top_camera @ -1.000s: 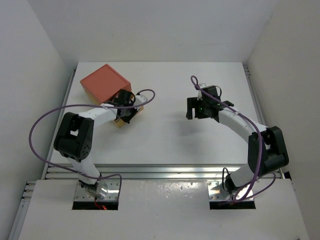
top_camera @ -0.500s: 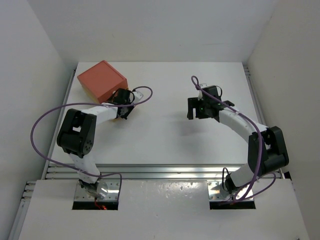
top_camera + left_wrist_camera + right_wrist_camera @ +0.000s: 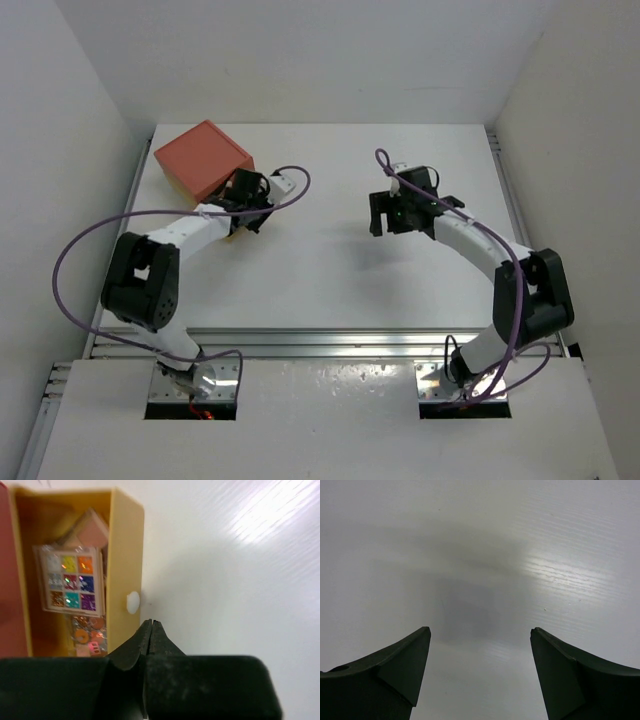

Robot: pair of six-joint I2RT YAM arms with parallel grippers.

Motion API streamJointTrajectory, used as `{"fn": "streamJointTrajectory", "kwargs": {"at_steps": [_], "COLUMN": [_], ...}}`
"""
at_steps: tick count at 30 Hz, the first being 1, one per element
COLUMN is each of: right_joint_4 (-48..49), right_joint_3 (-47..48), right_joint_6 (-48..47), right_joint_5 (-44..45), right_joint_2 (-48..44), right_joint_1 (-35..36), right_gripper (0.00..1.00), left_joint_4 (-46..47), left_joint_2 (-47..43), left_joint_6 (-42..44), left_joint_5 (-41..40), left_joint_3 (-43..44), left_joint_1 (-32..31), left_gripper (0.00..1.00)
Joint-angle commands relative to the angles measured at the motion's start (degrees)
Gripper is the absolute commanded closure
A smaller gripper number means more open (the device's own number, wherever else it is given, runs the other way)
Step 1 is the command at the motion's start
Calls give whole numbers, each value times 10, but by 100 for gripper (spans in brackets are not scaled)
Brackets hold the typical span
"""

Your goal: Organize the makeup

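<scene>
Near the far left corner, the left gripper [image 3: 151, 624], pressed together, is beside the white knob [image 3: 132, 602] of a yellow drawer [image 3: 125, 550] holding a multicoloured palette [image 3: 70, 582]; the right gripper [image 3: 480, 629] hangs spread.

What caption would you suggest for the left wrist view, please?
Shut left gripper near the white knob of a yellow drawer holding eyeshadow palettes.

Box [image 3: 205, 160] on table [image 3: 330, 280], upper left of top view. Drawer [image 3: 125, 540] at upper left of left wrist view, palettes [image 3: 70, 580] lying inside. Left gripper [image 3: 151, 624] just below and right of drawer knob [image 3: 132, 602]. Right gripper [image 3: 402, 213] right of centre, well apart from box.
</scene>
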Motion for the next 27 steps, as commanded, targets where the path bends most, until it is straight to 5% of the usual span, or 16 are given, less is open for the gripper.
{"fn": "streamJointTrajectory", "kwargs": {"at_steps": [1,3,8,9,16,21,27], "right_joint_4": [37,94,376,398,633,600,570], "right_joint_3": [37,38,53,65,210,314,294], "right_joint_6": [-11,29,159,173,384,361,343], "right_joint_5": [-16,-45,-111,-129,-146,-131,-106], "right_joint_2": [23,39,143,162,376,460,459], "right_joint_1": [25,29,59,63,88,132,169], "right_gripper": [18,23,96,99,100,100,100], "left_joint_4": [-8,-8,-111,-137,-163,-149,-91], "left_joint_2": [-83,-89,-30,12,63,127,144], "left_joint_6": [10,-23,-131,-152,-129,-159,-188], "left_joint_5": [58,58,42,36,-36,-27,-5], "left_joint_3": [28,47,218,256,343,378,359], "left_joint_1": [-6,-6,75,88,144,187,193], "left_gripper": [94,93,93,93,90,90,90]}}
